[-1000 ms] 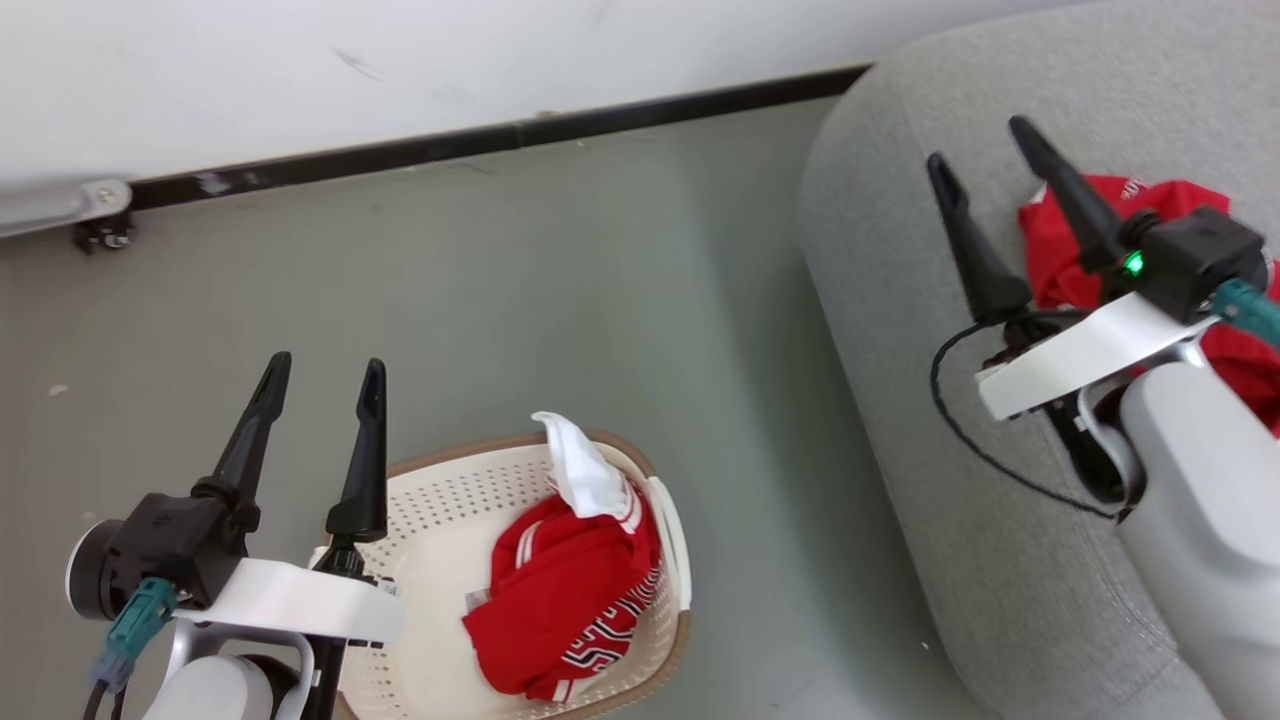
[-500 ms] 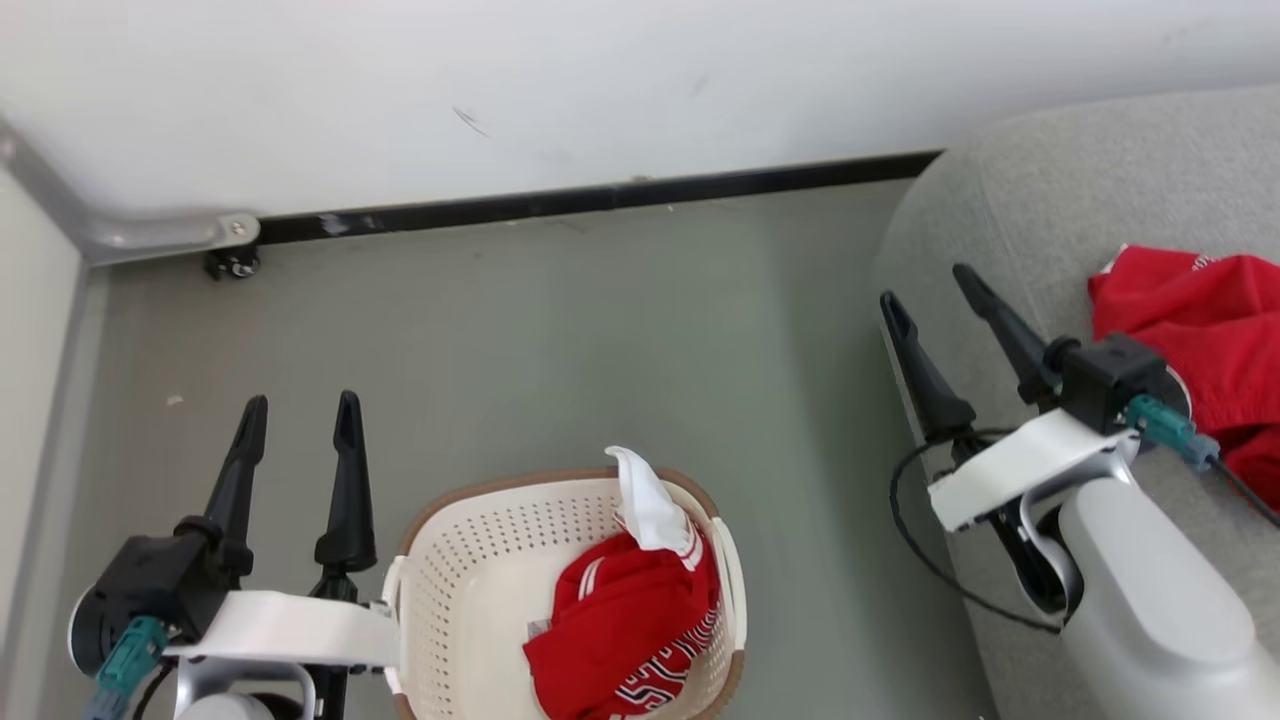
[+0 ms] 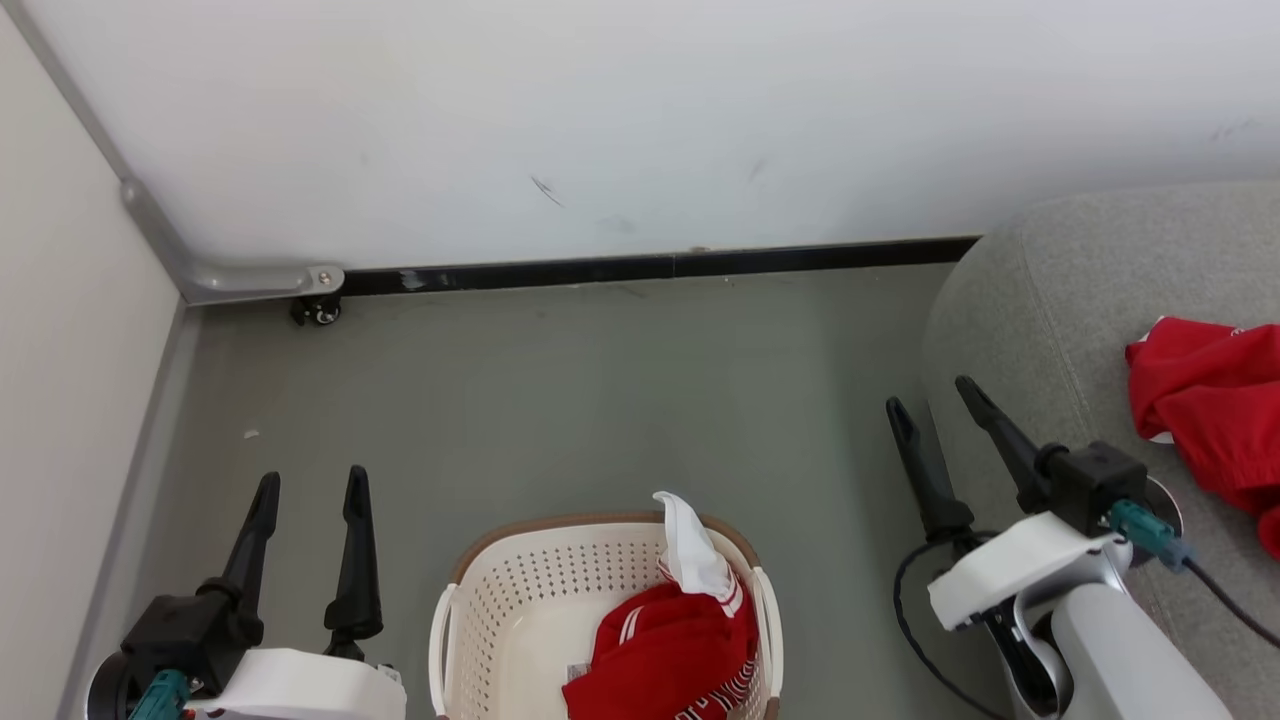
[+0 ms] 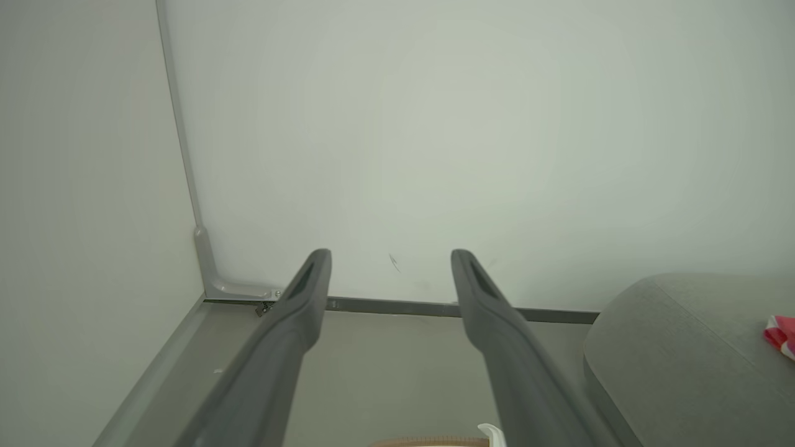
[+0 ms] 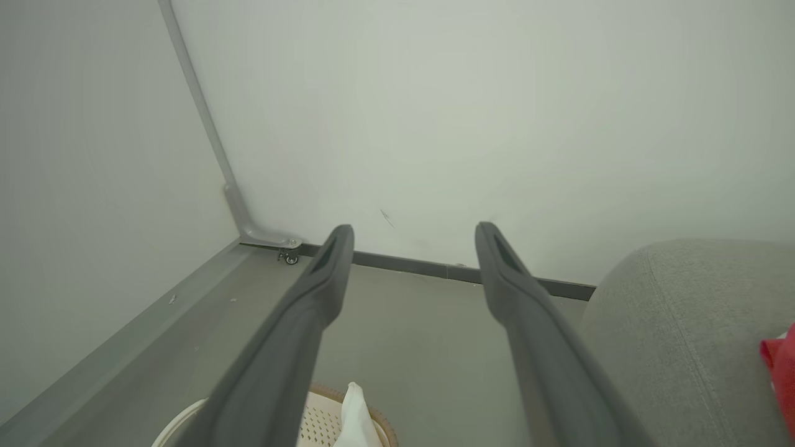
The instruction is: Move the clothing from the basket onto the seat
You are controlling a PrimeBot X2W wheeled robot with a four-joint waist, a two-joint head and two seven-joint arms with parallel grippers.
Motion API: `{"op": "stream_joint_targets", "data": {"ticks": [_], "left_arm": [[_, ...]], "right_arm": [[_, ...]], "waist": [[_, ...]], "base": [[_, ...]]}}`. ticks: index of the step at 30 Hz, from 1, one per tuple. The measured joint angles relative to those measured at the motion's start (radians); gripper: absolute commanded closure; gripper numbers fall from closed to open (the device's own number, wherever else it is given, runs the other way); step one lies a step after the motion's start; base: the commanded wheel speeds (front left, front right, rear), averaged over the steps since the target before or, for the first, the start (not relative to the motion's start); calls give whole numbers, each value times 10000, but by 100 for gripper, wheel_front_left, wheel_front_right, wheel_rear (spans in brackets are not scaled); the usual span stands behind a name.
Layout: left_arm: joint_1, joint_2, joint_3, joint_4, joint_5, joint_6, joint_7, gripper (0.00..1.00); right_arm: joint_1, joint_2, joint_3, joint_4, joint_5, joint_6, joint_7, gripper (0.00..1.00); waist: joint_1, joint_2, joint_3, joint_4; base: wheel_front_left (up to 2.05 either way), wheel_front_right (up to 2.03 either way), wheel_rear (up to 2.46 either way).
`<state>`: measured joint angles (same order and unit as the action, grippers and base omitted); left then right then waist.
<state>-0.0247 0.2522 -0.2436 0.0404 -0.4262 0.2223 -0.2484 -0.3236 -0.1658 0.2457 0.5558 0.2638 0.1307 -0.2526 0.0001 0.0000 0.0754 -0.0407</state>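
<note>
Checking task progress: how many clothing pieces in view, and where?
2. One red piece lies on the grey seat; one red-and-white bundle sits in the basket. The bundle may hide further pieces.

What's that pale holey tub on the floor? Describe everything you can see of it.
An oval cream plastic laundry basket with rows of holes in its walls, a brown band round the rim and a pale handle on each side. It stands upright on the grey-green floor, apart from the grey fabric seat; the picture's edge cuts off its near end. Crumpled red clothing with white stripes lies inside against its right wall, a white part poking above the rim.
</note>
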Motion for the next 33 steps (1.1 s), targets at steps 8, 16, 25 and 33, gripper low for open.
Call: {"op": "stream_joint_targets", "data": {"ticks": [8, 16, 25, 33], "left_arm": [[303, -65, -29, 205, 150, -211, 0, 0], [637, -92, -27, 393, 182, -389, 0, 0], [853, -178, -21, 508, 270, -489, 0, 0], [860, -314, -48, 523, 347, -577, 0, 0]], "right_arm": [[962, 364, -646, -123, -485, 0, 0, 0], [1989, 809, -1118, -270, -888, 0, 2, 0], [2445, 972, -1187, -734, -1496, 0, 6, 0], [2829, 1051, -1430, -1072, -1620, 0, 259, 0]], "waist": [[0, 0, -501, 234], [0, 0, -928, 322], [0, 0, -1248, 240], [0, 0, -1382, 140]], "base": [[0, 0, 0], [0, 0, 0], [0, 0, 0], [0, 0, 0]]}}
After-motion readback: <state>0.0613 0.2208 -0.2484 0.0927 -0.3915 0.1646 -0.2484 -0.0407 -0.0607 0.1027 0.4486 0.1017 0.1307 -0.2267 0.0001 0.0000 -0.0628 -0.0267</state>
